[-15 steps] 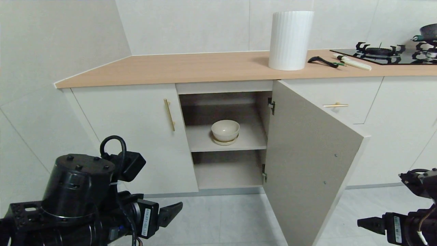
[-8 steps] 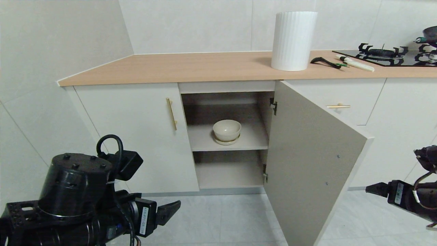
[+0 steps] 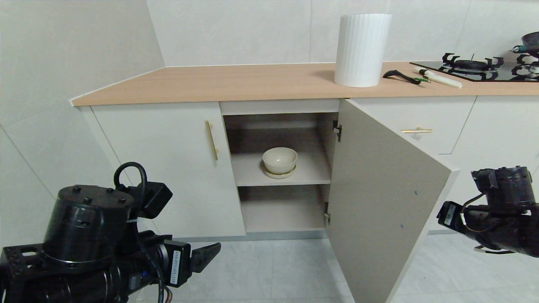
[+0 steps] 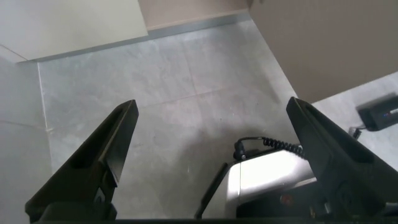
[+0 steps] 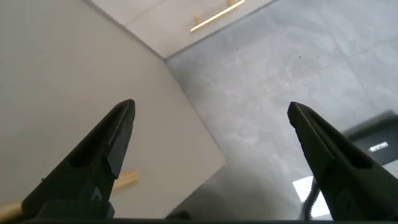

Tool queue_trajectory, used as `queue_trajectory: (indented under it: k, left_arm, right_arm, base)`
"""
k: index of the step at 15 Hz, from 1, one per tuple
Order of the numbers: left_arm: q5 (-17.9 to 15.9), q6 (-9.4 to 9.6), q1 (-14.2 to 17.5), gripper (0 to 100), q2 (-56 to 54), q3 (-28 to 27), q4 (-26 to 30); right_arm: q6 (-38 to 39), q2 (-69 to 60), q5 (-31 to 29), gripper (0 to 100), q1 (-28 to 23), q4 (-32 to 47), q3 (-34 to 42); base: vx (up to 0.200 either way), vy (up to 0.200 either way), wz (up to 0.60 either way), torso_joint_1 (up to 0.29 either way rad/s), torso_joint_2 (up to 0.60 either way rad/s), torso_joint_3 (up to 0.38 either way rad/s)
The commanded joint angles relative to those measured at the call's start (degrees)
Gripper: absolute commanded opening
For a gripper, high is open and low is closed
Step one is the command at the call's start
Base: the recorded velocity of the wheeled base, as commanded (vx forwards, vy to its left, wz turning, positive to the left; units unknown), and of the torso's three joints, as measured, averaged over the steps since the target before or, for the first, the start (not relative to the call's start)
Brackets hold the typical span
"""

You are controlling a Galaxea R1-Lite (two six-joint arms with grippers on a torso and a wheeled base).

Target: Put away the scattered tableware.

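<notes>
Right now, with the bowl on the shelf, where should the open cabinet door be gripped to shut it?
Probably its free vertical edge, farthest from the hinges, coming from the outer face on the robot's right. The cabinet door stands swung wide, and the open right gripper sits on that side.

Tall white ribbed canister [image 3: 362,49] upright on the wooden surface [image 3: 236,82], far right, black gas hob [image 3: 476,67] further right with a dark pot [image 3: 529,42] at its edge, pale tiled wall [image 3: 236,29] behind, closed left door [image 3: 168,176] with gold handle [image 3: 211,140], grey tiled floor [image 3: 286,269] near
</notes>
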Motion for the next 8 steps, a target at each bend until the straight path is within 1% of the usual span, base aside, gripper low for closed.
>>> queue_trajectory:
  k: [1, 3, 5, 6, 7, 8]
  left_arm:
    - [0.1, 0.08, 1.1, 100, 0.2, -0.1, 0.0]
    - [0.2, 0.25, 2.5, 100, 0.1, -0.8, 0.0]
    - [0.2, 0.34, 3.4, 100, -0.1, -1.4, 0.0]
    - [0.2, 0.43, 3.4, 100, -0.3, -1.6, 0.2]
    - [0.3, 0.95, 3.4, 100, -0.5, -1.5, 0.3]
    - [0.3, 2.19, 3.5, 100, -1.6, -1.5, 0.6]
  right_arm:
    - [0.0, 3.6, 0.7, 100, 1.2, 0.0, -2.0]
    - [0.1, 4.2, 2.3, 100, 3.4, -0.1, -2.6]
    - [0.0, 4.2, 4.0, 100, 7.0, -0.1, -4.0]
    - [0.0, 4.2, 4.5, 100, 9.5, 0.2, -5.4]
    - [-0.1, 4.3, 4.6, 100, 12.0, 0.3, -7.0]
    - [-0.1, 4.5, 5.1, 100, 15.0, 0.6, -8.5]
  base:
    - [0.000, 0.000, 0.00, 0.000, 0.00, 0.000]
    - [0.000, 0.000, 0.00, 0.000, 0.00, 0.000]
    - [0.000, 0.000, 0.00, 0.000, 0.00, 0.000]
    - [0.000, 0.000, 0.00, 0.000, 0.00, 0.000]
    - [0.000, 0.000, 0.00, 0.000, 0.00, 0.000]
    - [0.000, 0.000, 0.00, 0.000, 0.00, 0.000]
